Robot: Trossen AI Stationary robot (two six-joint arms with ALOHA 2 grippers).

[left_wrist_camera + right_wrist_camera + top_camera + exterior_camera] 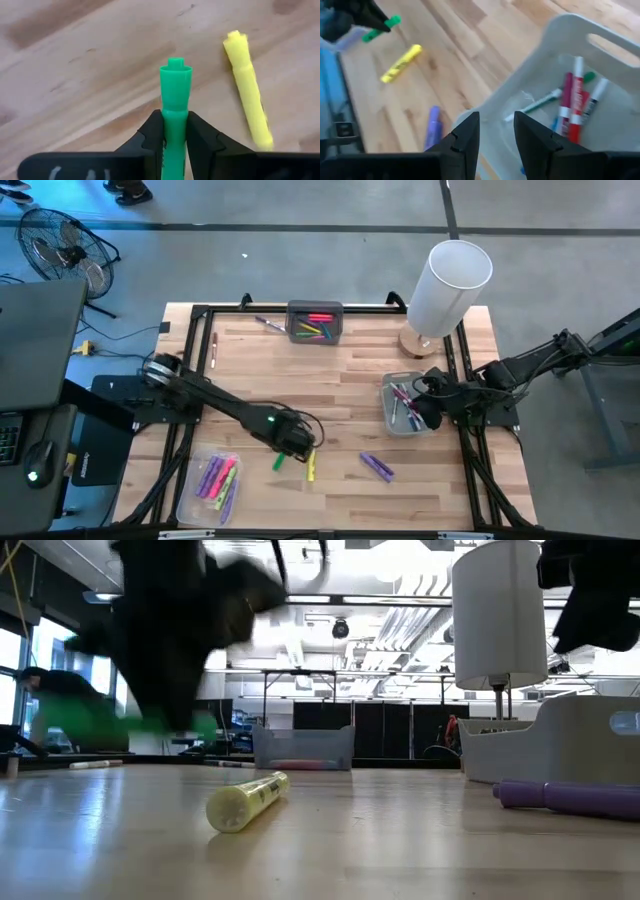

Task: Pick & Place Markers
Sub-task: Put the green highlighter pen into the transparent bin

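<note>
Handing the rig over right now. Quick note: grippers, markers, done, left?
Left gripper: shut on the green marker, near the table's front centre, beside the yellow marker.
Right gripper: open, holds nothing, over the right tray.
Markers: some in the right tray, some in the front-left clear tray, some in the back tray. Loose on the table: yellow, two purple markers at front, a few thin ones at the back left.
Done: green marker gripped.
Left: place green, then the loose ones.
</note>
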